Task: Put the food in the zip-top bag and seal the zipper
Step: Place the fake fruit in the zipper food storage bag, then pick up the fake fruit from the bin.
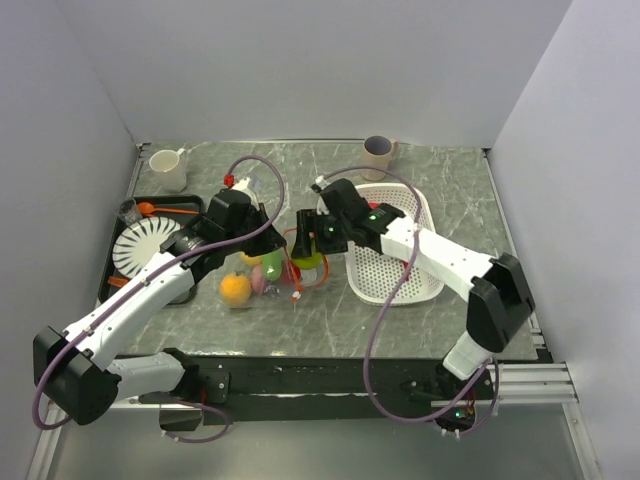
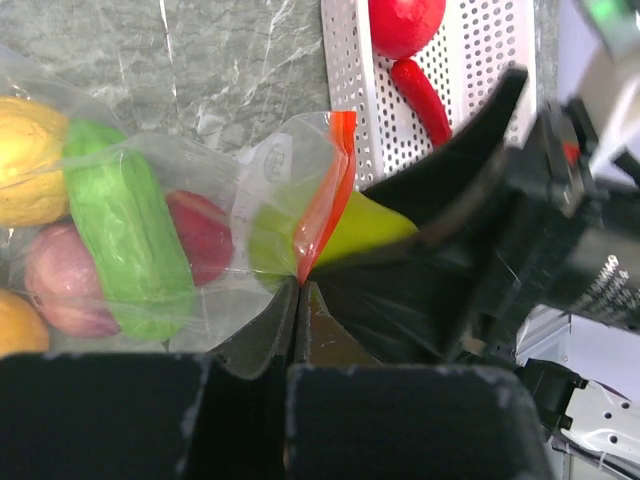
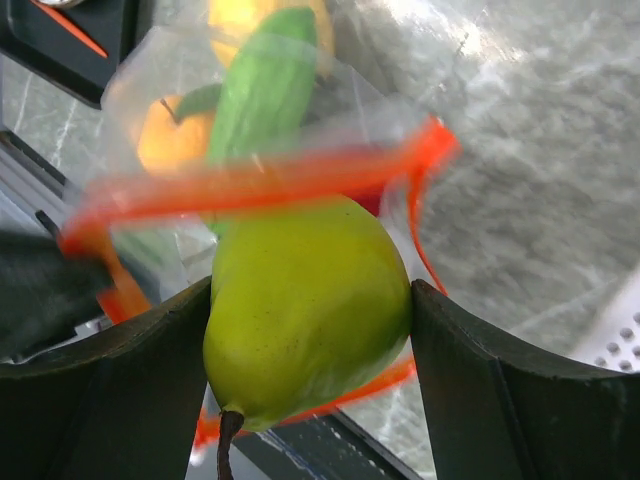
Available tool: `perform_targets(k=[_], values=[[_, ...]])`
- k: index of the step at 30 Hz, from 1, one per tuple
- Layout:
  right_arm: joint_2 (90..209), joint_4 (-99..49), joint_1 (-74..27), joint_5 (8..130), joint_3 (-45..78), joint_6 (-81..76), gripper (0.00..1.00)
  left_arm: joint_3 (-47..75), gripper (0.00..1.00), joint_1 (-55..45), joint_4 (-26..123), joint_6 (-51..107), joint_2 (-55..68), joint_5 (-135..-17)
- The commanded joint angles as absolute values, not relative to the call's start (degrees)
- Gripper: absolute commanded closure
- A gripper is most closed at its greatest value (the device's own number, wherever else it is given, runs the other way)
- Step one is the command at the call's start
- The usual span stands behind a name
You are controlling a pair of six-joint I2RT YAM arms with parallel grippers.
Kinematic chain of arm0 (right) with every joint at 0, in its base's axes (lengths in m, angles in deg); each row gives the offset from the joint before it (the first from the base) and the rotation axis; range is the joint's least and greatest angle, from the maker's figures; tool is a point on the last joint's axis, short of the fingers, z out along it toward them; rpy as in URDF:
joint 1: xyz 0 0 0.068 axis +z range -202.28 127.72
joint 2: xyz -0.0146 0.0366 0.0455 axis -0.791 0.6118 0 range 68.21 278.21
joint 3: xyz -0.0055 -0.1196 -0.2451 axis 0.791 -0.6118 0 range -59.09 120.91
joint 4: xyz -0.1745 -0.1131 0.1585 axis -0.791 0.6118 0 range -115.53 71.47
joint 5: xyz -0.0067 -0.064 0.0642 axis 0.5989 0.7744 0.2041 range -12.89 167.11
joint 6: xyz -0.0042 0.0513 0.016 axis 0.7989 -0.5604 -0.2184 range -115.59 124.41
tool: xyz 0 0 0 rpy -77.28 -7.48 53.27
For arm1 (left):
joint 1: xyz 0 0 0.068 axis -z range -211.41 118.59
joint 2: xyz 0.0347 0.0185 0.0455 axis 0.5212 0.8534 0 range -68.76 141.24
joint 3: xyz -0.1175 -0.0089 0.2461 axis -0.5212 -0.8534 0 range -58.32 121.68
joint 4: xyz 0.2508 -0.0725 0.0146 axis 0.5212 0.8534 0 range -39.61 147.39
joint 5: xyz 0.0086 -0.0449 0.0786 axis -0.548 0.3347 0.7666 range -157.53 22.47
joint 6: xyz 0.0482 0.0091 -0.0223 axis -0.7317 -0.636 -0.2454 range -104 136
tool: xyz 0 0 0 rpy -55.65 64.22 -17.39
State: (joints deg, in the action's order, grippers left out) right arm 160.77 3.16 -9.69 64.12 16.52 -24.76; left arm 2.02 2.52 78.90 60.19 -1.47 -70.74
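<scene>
**Loading step, zipper unsealed.** My left gripper is clenched on the rim of the bag, pinching it right at the zipper so that the mouth stands open toward the right. My right gripper grasps a green pear across its belly, jaws wide, and holds it at that mouth. In the right wrist view the zipper passes over the pear and loops back under it, so I judge the pear's leading end to be through the opening and its stem end still outside. The bag lies on the table at centre, between my two grippers and just left of the basket. Bag contents, seen through the film, are a cucumber, an orange, a yellow fruit, a red piece and a pinkish one. The basket holds a tomato and a chili, not yet bagged. The next move calls for pushing the pear leftward past the zipper, releasing it only once it is clear of the strip, and backing out without dragging the film. The left pinch must hold the mouth open meanwhile. The basket items would follow, and sealing comes last. I cannot make out the slider.
</scene>
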Motion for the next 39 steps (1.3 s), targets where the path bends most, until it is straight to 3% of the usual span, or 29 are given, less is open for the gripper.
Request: perform_targets(k=[1,5,6,8,15,20,29,39], values=[[163.0,2.8,-9.0,67.1,23.8,-24.2,0.31,3.5,0.99,2.5,78.2,59.8,-4.1,-70.4],[160.9,2.8,-9.0,70.2,23.6,-23.5,0.16,3.7,0.99,2.5,79.0,59.8,-5.2,-68.8],[159.0,1.7,-9.0,70.3,22.8,-22.3,0.05,3.6,0.99,2.5,79.2,59.7,-5.6,-68.3],[157.8,2.9,-9.0,71.8,22.9,-21.4,0.0,3.6,0.99,2.5,79.2,59.9,-5.8,-67.7],[152.0,6.7,-9.6,80.2,22.1,-20.0,0.0,3.6,0.99,2.5,78.4,60.6,-6.0,-67.7],[148.4,7.4,-15.7,87.4,17.4,-23.5,0.0,3.6,0.99,2.5,79.0,60.1,-6.3,-67.7],[162.8,11.0,-29.1,87.9,23.5,-21.4,0.0,3.0,0.99,2.5,78.5,60.2,-5.9,-67.7],[176.5,10.7,-33.6,86.0,35.0,-18.0,0.0,2.9,0.99,2.5,79.5,59.8,-6.0,-67.7]])
